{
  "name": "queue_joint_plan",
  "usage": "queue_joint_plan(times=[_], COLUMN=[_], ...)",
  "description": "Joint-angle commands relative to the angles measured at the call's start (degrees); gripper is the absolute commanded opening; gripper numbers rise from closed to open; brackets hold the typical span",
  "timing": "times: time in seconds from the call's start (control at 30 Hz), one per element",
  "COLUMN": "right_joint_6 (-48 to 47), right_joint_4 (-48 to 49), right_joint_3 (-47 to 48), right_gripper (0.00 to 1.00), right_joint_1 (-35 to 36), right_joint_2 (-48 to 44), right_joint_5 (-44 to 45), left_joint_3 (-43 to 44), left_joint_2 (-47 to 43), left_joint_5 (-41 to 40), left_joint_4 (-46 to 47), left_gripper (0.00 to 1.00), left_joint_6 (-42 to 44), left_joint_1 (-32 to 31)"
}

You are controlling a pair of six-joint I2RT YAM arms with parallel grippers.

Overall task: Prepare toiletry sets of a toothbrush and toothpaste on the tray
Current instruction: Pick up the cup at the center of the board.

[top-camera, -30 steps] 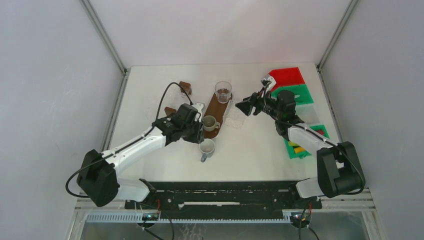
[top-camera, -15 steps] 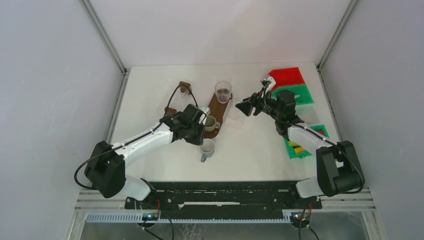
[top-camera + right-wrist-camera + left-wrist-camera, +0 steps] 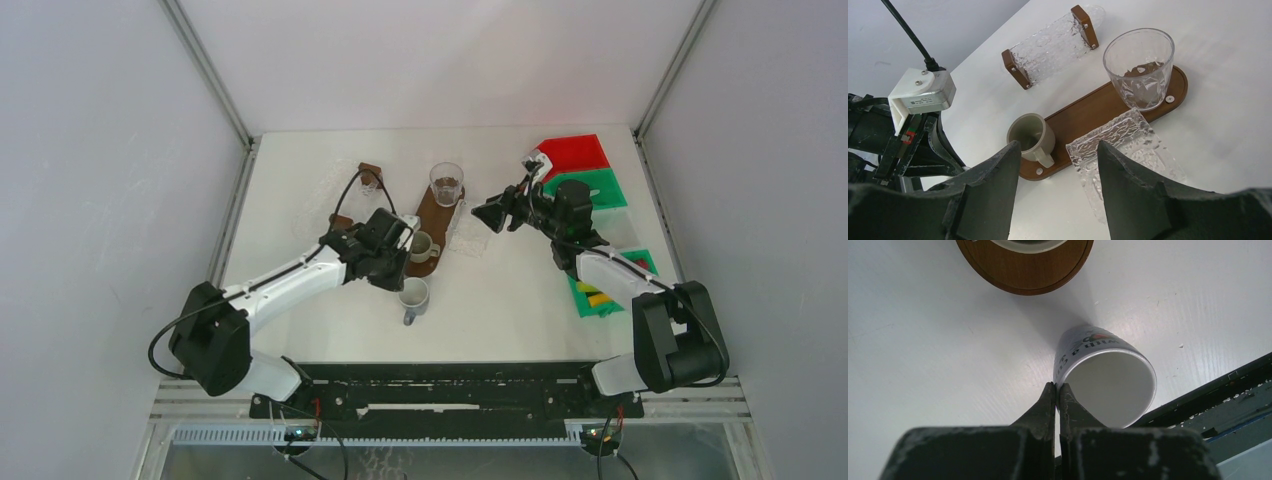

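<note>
The brown wooden tray [image 3: 432, 215] lies mid-table with a clear glass [image 3: 446, 183] at its far end and a beige mug [image 3: 421, 246] at its near end. A white printed mug [image 3: 413, 296] stands on the table just in front of the tray. My left gripper [image 3: 1057, 386] is shut on that white mug's [image 3: 1108, 385] rim, one finger inside and one outside. My right gripper [image 3: 1059, 146] hangs open above the table right of the tray [image 3: 1098, 110], holding nothing. Small yellow and red items [image 3: 597, 298] lie in a green bin, too small to name. No toothbrush shows.
A clear textured holder with wooden ends [image 3: 1053, 45] lies left of the tray, and a clear textured sheet [image 3: 1128, 150] leans at its right side. Red [image 3: 572, 153] and green [image 3: 590, 188] bins stand at the back right, another green bin [image 3: 612, 270] nearer. A black rail [image 3: 1218, 395] borders the table's near edge.
My left arm swung in toward the white mug and its jaws closed on the rim. The mug, the tray and the right arm have stayed put.
</note>
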Motion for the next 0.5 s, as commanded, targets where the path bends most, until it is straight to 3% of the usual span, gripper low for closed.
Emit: queue_joint_plan(times=[0.0,0.47], right_joint_6=[0.4,1.4], right_joint_4=[2.1,3.7], right_joint_3=[1.6,0.3], right_gripper=[0.65,0.65], right_joint_1=[-0.4,-1.7], right_joint_2=[-0.3,-1.3], right_joint_5=[-0.9,-1.8], left_joint_3=[4.3,8.6], left_joint_2=[-3.4,-10.7], left_joint_5=[0.5,-2.5], left_joint_4=[0.0,-7.3], left_gripper=[0.00,0.00], left_joint_6=[0.7,0.7], left_joint_1=[-0.4,1.3])
